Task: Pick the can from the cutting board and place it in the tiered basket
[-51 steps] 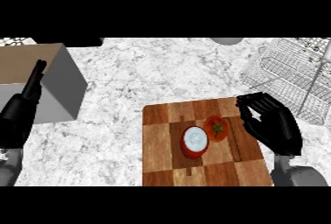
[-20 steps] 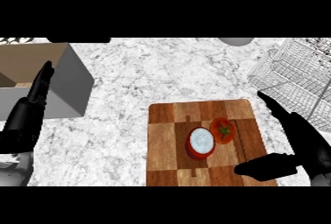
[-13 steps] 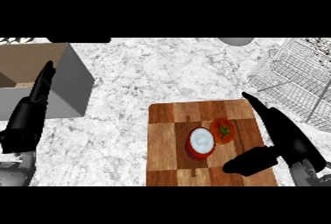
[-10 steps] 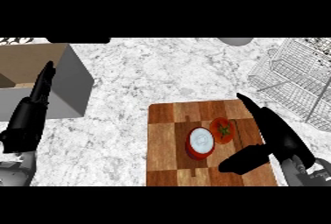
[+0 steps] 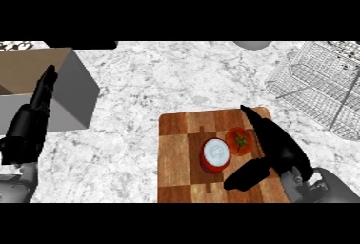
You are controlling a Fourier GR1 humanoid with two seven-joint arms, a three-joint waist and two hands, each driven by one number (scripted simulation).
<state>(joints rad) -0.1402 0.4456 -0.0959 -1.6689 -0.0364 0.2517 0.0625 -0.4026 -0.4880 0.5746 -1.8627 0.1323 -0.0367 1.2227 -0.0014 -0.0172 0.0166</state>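
Head view gives us the marbled worktop [image 5: 155, 81] first, white veined with grey, and we find no writing or brand we can read on anything. At its left stands a grey box [image 5: 60, 90] with a brown inside; at the upper right sits the wire tiered basket [image 5: 320, 86]. Lower centre lies the wooden cutting board [image 5: 186, 143], checkered in light and dark wood. We see the robot's left hand [image 5: 32, 124] raised at the left edge in front of the box, fingers straight and pointing up, released and at rest. The right hand [image 5: 277, 147] lies over the board's right side, fingers stretched toward the far edge and thumb spread toward the board's near middle (it grasps nothing). On the board stands the can [image 5: 216, 155], red with a pale lid, upright, just left of the gap between that thumb and the fingers. Just right of it lies a tomato [image 5: 240, 141], beside the fingers.
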